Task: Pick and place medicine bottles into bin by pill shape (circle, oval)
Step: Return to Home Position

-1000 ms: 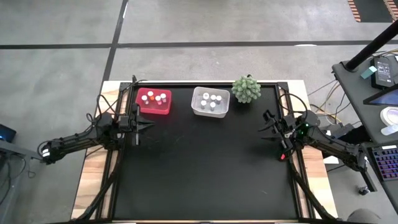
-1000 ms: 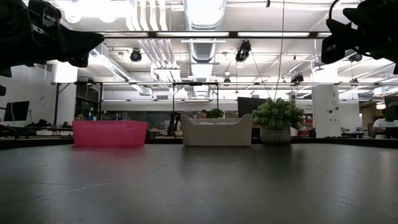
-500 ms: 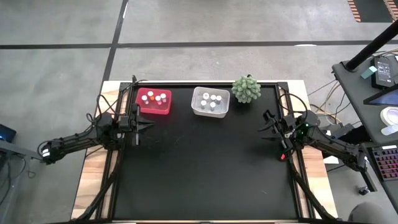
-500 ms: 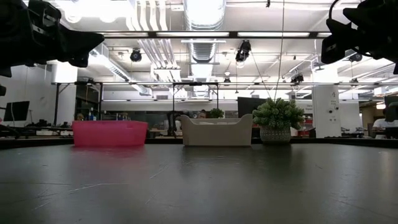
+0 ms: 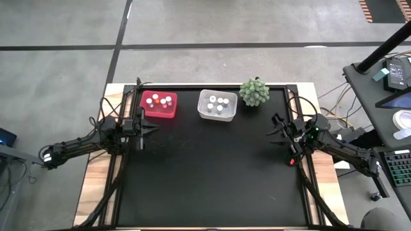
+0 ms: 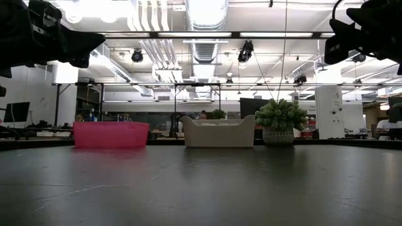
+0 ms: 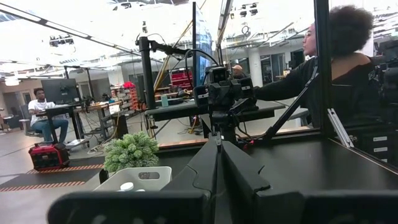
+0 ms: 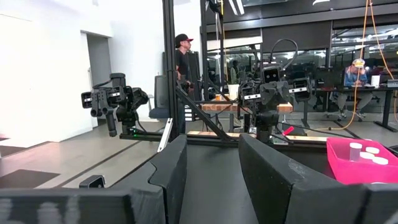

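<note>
The medicine bottles stand upright in two bins at the table's far edge. Several white-capped ones, some orange, are in the red bin (image 5: 158, 104). Several more are in the white bin (image 5: 217, 104). One cap (image 7: 127, 186) shows over the white bin's rim (image 7: 138, 178), and some caps (image 8: 364, 150) show in the pink-red bin (image 8: 367, 163). My left gripper (image 5: 155, 130) hovers shut at the table's left edge, just nearer than the red bin, and holds nothing (image 7: 219, 163). My right gripper (image 5: 272, 129) hovers open at the right edge, nothing between its fingers (image 8: 211, 167).
A green spiky plant (image 5: 255, 92) in a pot stands right of the white bin at the far edge. The black table top (image 5: 212, 173) spreads between the two arms and toward the near edge. People and other robot rigs show beyond the table.
</note>
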